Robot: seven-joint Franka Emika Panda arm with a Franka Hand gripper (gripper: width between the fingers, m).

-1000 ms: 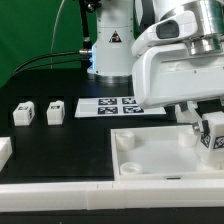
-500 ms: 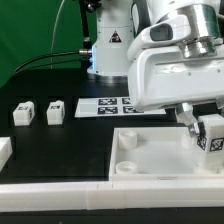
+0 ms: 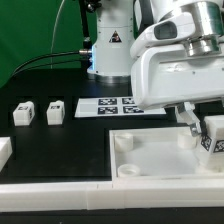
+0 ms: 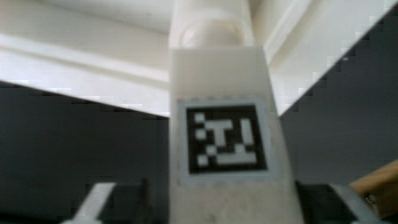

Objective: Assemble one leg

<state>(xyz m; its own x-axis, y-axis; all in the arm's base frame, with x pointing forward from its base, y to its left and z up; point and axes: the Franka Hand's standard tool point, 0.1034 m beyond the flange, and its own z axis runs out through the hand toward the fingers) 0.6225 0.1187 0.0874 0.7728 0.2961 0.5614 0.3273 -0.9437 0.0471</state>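
Holding the leg point(image 3: 212, 136) clamped by its sides in the closed gripper point(image 3: 205, 130), over the white panel point(image 3: 150, 160) at the exterior view's right.
Liable to jam or skid across the panel if lowered off-centre, or to twist in the pinch if pressed askew. Small, chunky, white, with black-and-white tags on more than one face.

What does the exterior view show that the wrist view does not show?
Only the exterior view shows two spare legs on the table and the marker board. Only the wrist view shows a tag on the leg head-on and close. Both views show this leg gripped in the pincer.
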